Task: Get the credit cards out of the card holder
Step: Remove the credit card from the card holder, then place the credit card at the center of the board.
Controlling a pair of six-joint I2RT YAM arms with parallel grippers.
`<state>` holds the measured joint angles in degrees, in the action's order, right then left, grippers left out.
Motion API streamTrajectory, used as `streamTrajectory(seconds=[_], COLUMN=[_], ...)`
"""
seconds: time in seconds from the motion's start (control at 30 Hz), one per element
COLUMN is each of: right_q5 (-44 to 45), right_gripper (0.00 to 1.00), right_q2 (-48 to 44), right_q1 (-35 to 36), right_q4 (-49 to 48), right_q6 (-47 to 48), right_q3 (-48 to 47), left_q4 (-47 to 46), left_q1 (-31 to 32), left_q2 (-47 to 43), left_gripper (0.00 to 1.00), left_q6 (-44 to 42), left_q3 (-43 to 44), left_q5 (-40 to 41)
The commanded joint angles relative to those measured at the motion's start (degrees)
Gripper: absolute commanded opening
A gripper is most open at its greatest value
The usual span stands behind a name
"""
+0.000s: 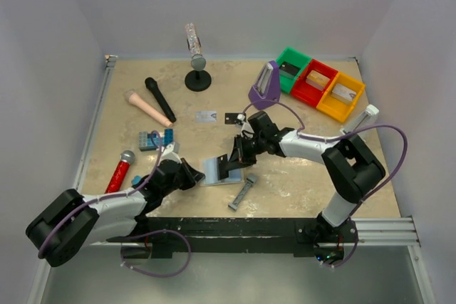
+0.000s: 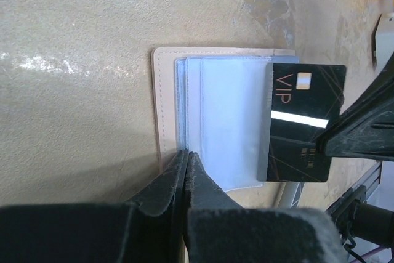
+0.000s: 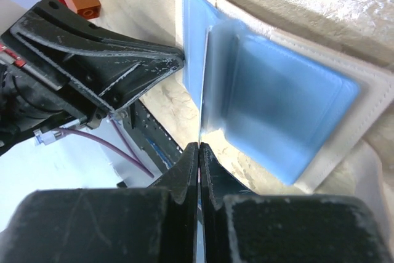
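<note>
The card holder [image 1: 214, 170] lies open on the table, pale blue inside [image 2: 228, 121] with a tan rim [image 3: 369, 100]. My left gripper [image 2: 186, 153] is shut on its near edge. A black credit card [image 2: 305, 121] marked VIP stands up at the middle of the holder. My right gripper [image 3: 199, 146] is shut on that card, which shows edge-on between the jaws. In the top view the right gripper [image 1: 231, 165] stands over the holder's right side and the left gripper [image 1: 196, 177] is at its left side. A silver card [image 1: 205, 116] and another black card [image 1: 231, 117] lie on the table behind.
A blue toy brick [image 1: 149, 139] and a red microphone [image 1: 121, 170] lie left of the holder, a grey metal bar [image 1: 243, 191] to its front right. Black [image 1: 160, 99] and pink [image 1: 148, 108] microphones, a stand [image 1: 197, 76], a purple object [image 1: 266, 85] and coloured bins [image 1: 315, 82] stand at the back.
</note>
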<state>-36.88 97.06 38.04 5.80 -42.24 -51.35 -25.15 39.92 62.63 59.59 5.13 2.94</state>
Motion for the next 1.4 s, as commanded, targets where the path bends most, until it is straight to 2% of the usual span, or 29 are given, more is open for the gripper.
streamTrajectory(seconds=[0.0,0.2,0.3,0.4,0.43,0.53,0.57,0.63,0.7,0.83,0.9,1.03,1.17,1.37], right_q5=[1.3,3.5,5.1,5.5,5.6,4.3,3.4,-1.9,-7.2,-15.8,-17.3,-19.1,-21.6,-21.8], right_gripper=[0.0,0.0,0.0,0.0,0.0,0.0,0.0,0.0,0.0,0.0,0.0,0.0,0.0,0.0], right_q2=[-4.4,-8.1,-12.5,-16.8,-18.5,-23.2,-24.4,-25.3,-25.9,-27.7,-28.3,-28.5,-29.6,-29.6], right_q1=[-0.9,-1.0,-1.0,-0.9,-1.0,-1.0,-1.0,-0.9,-0.5,1.9,4.3,7.6,8.4,8.8], right_q4=[2.7,7.4,11.5,17.3,19.7,24.0,25.5,27.9,30.6,34.6,35.9,39.4,39.1,38.9], right_q6=[2.7,5.2,8.0,12.9,15.1,19.7,21.0,23.9,26.7,31.6,33.4,36.7,37.5,37.3], right_q3=[-0.2,-0.6,-1.6,-3.8,-4.9,-5.9,-6.5,-7.4,-8.7,-9.6,-10.3,-12.5,-12.1,-12.0], left_q4=[3.9,6.2,9.9,15.0,17.2,22.6,24.2,25.1,23.8,19.4,17.9,18.4,27.6,26.5], left_q1=[0.2,0.2,0.2,0.2,0.2,0.2,0.2,0.1,-0.6,-2.3,-2.3,-2.3,-2.3,-2.3], left_q2=[-1.5,-5.0,-9.7,-15.6,-17.9,-25.1,-27.4,-32.1,-36.0,-35.7,-34.2,-33.6,-30.1,-25.0], left_gripper=[0.0,0.0,0.02,0.21,0.32,0.48,0.57,0.74,0.82,0.82,0.81,0.8,0.75,0.69], left_q6=[0.2,-0.6,-2.2,-4.4,-5.3,-9.7,-10.8,-12.6,-16.1,-20.6,-20.6,-22.6,-28.1,-27.3], left_q3=[-1.2,0.2,2.9,6.4,7.9,11.8,12.7,13.9,14.7,18.9,21.1,24.7,30.1,31.4], left_q5=[1.2,0.8,0.8,0.8,1.1,2.0,2.4,2.7,-2.1,-25.9,-34.1,-42.0,-49.4,-56.8])
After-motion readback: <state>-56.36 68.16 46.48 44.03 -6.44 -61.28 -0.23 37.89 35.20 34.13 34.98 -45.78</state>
